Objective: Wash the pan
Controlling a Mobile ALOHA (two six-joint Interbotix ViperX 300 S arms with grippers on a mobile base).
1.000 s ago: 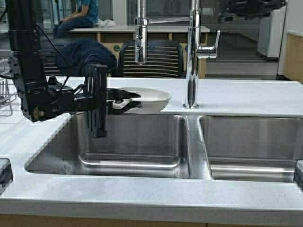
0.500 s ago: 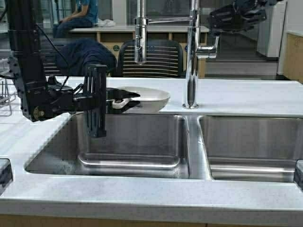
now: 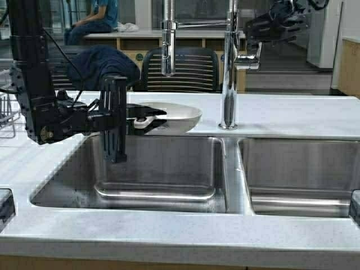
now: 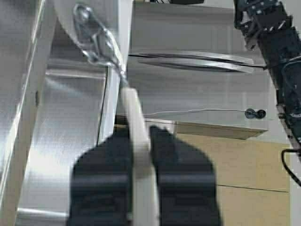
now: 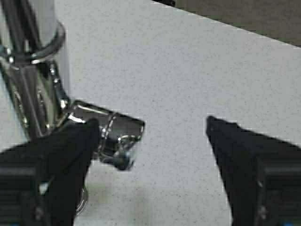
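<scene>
A wire rack (image 3: 5, 115) stands at the far left of the counter (image 3: 292, 115), well left of the sink (image 3: 157, 169). The left arm (image 3: 34, 84) reaches across the sink's left basin, just above its back rim. The left gripper (image 3: 147, 119) is clamped on the pan's handle (image 4: 138, 155); in the left wrist view the pale handle runs between the two dark fingers (image 4: 99, 183), which press it from both sides. The pan (image 3: 171, 117) is held over the back edge of the left basin, roughly level, its cream rim toward the faucet (image 3: 228, 67); whether its underside touches the counter is hard to tell from here. Above the basin hangs the chrome spray head (image 3: 167, 42). The faucet rises from the counter behind the divider between the two basins, with its lever (image 3: 250, 56) sticking out to the right. The right gripper (image 3: 275, 25) is up beside that lever, on its right and slightly above. In the right wrist view its fingers (image 5: 70, 150) are spread wide, with the end of the lever (image 5: 120, 136) just beside one finger and the other well apart. Behind the sink are a chair (image 3: 180, 67) and a dark jacket (image 3: 101, 64), and farther back a seated person (image 3: 95, 17).
</scene>
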